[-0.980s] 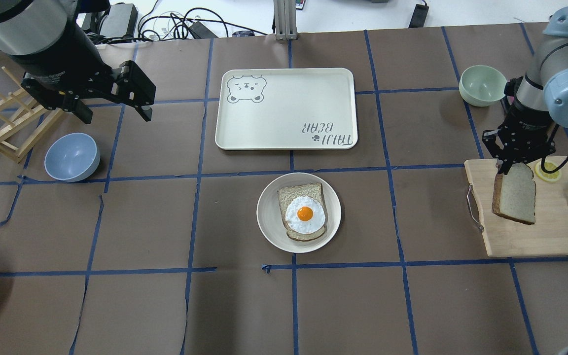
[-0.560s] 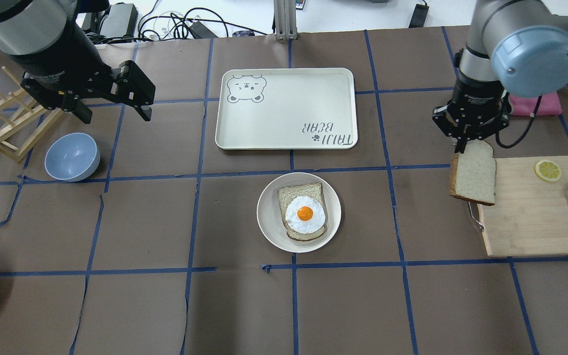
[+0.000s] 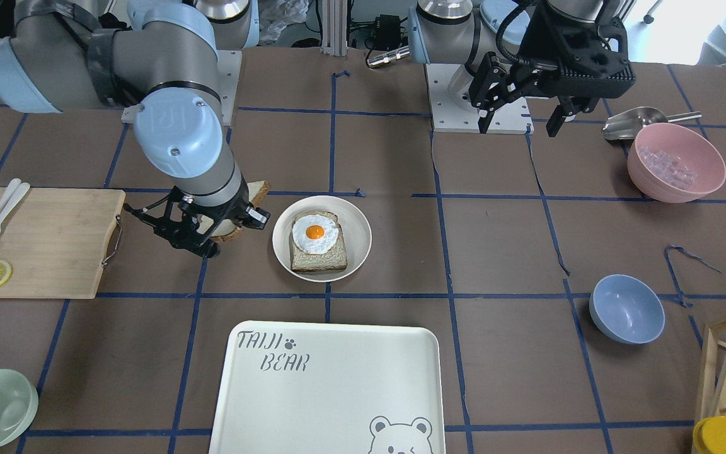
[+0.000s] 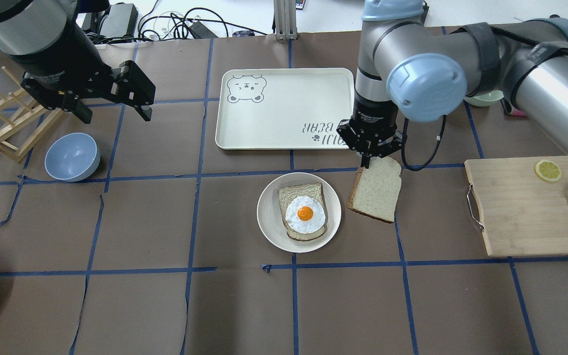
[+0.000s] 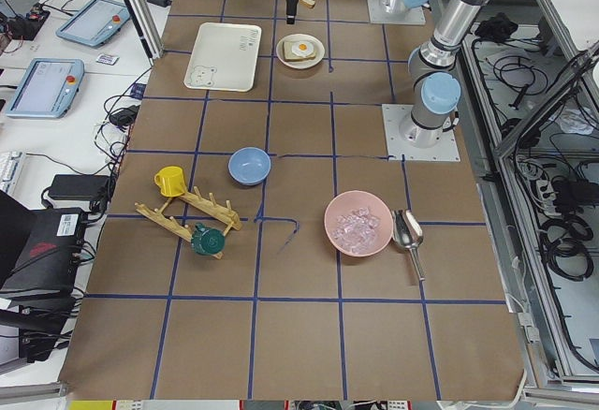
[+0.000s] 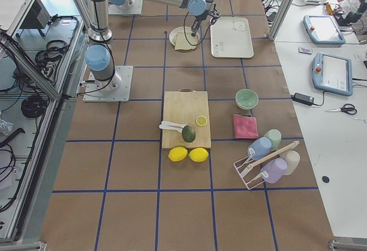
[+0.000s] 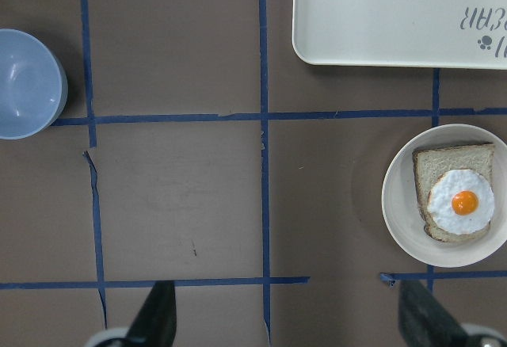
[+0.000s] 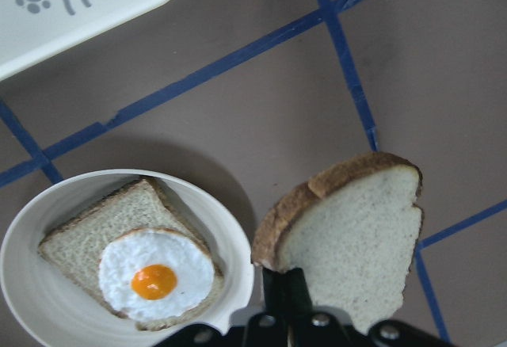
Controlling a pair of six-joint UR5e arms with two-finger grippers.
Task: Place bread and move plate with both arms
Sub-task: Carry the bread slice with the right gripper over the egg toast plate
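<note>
The right fingers (image 8: 287, 293) pinch the bread (image 4: 375, 190) by one edge, so that it hangs just beside the plate (image 4: 270, 224). The left fingers (image 4: 142, 109) are spread above the counter (image 4: 165, 305), brown paper gridded with blue tape. A white desk (image 6: 344, 159) with a tablet (image 6: 331, 70) runs alongside.

arms (image 4: 555, 93) silver-grey | joint caps (image 4: 424, 86) light blue | left gripper (image 4: 116, 117), right gripper (image 4: 366, 161) black | black cable (image 4: 439, 140) at right wrist

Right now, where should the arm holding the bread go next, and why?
Probably sideways until it hangs over the plate: the right gripper holds the bread in the air just beside the plate, not above the egg slice lying there.
</note>
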